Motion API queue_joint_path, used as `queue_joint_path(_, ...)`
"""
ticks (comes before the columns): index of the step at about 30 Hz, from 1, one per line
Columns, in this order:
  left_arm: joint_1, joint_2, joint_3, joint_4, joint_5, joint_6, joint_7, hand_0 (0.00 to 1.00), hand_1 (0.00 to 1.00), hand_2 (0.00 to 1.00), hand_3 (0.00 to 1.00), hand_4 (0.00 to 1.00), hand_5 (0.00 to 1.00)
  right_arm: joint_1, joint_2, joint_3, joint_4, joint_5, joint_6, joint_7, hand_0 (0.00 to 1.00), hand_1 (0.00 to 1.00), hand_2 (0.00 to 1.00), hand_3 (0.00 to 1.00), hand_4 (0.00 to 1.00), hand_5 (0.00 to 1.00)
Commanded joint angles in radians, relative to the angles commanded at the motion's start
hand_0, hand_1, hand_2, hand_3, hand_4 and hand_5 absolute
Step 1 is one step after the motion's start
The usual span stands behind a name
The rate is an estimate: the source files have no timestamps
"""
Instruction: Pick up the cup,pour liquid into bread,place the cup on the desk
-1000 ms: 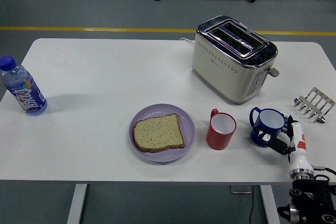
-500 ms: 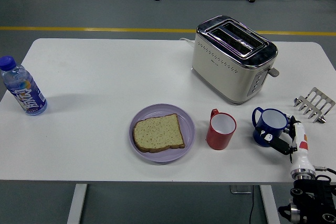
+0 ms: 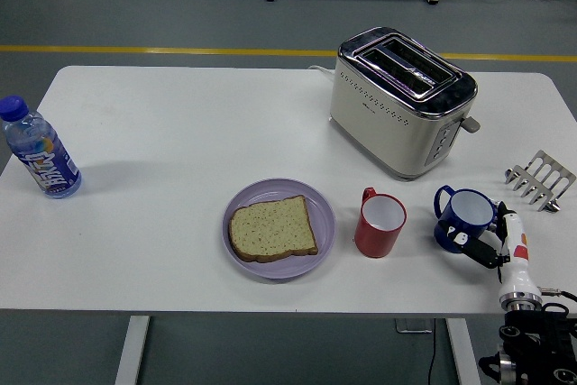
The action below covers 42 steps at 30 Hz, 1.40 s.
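Note:
A blue cup (image 3: 464,214) stands near the table's right front edge, leaning slightly. My right hand (image 3: 494,250) comes up from the lower right corner. Its black fingers (image 3: 480,250) press on the cup's near right side and the white thumb lies just right of it, so the hand looks closed on the cup. A red cup (image 3: 380,224) stands empty to the left of the blue one. Further left, a slice of bread (image 3: 272,228) lies on a purple plate (image 3: 325,214). The left arm is out of view.
A cream toaster (image 3: 401,101) stands behind the cups. A small metal toast rack (image 3: 539,179) sits by the right edge. A blue-capped bottle (image 3: 38,151) stands at the far left. The table's front edge runs just below the plate and cups.
The blue cup and my right hand have shifted together slightly to the right. Nothing else on the table has moved.

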Motion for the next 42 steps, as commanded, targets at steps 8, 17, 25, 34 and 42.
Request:
queue_joint_path(8, 0.003, 0.000, -0.007, 0.000, 0.012, -0.001, 0.003, 0.680, 0.680, 0.690, 0.539, 0.251, 0.998, -0.005, 0.000, 0.003, 0.000, -0.014, 0.016, 0.001, 0.401, 0.329, 0.451, 0.462, 0.732, 0.023)
queue_joint_path(17, 0.003, 0.000, -0.004, -0.001, 0.009, -0.001, 0.001, 0.678, 0.680, 0.690, 0.539, 0.252, 0.998, -0.007, -0.001, 0.003, 0.000, -0.030, 0.023, -0.002, 0.435, 0.363, 0.481, 0.497, 0.753, 0.024)
queue_joint_path(25, 0.003, 0.001, 0.004, -0.001, -0.006, -0.001, -0.004, 0.680, 0.679, 0.690, 0.540, 0.252, 0.998, -0.005, -0.001, 0.004, -0.001, -0.036, 0.019, -0.003, 0.467, 0.402, 0.513, 0.533, 0.768, 0.019)
queue_joint_path(34, 0.000, 0.002, 0.009, -0.001, -0.014, 0.000, -0.007, 0.680, 0.679, 0.690, 0.540, 0.252, 0.998, -0.003, 0.000, 0.011, -0.001, -0.049, 0.015, -0.008, 0.498, 0.451, 0.546, 0.613, 0.780, 0.007)
queue_joint_path(42, -0.001, 0.002, 0.014, 0.000, -0.022, 0.001, -0.011, 0.680, 0.679, 0.690, 0.540, 0.252, 0.998, -0.002, 0.001, 0.014, 0.000, -0.059, 0.010, -0.012, 0.546, 0.493, 0.613, 0.698, 0.800, 0.002)
